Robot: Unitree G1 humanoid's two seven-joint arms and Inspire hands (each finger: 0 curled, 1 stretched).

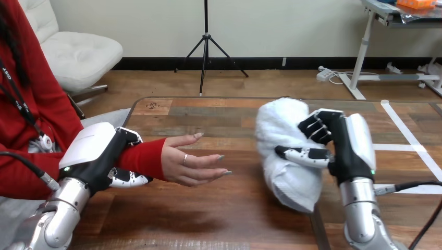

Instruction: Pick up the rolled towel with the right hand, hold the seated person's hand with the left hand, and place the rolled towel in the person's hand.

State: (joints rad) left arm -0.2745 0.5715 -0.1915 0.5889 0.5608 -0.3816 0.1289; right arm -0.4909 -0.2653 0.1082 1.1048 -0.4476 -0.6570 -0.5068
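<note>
Right now the robot's right hand (346, 151) is clenched round the white, fluffy rolled towel (281, 140). Its thumb lies across the towel's front and its fingers hook over its side, holding it tilted over the brown wooden table (208, 224). At nine o'clock from the towel, and apart from it, the person's hand (190, 165) lies open, fingers pointing towards it. The left hand (94, 151) grasps the person's red-sleeved wrist (148, 159), at nine o'clock of that open hand, with its thumb beneath.
</note>
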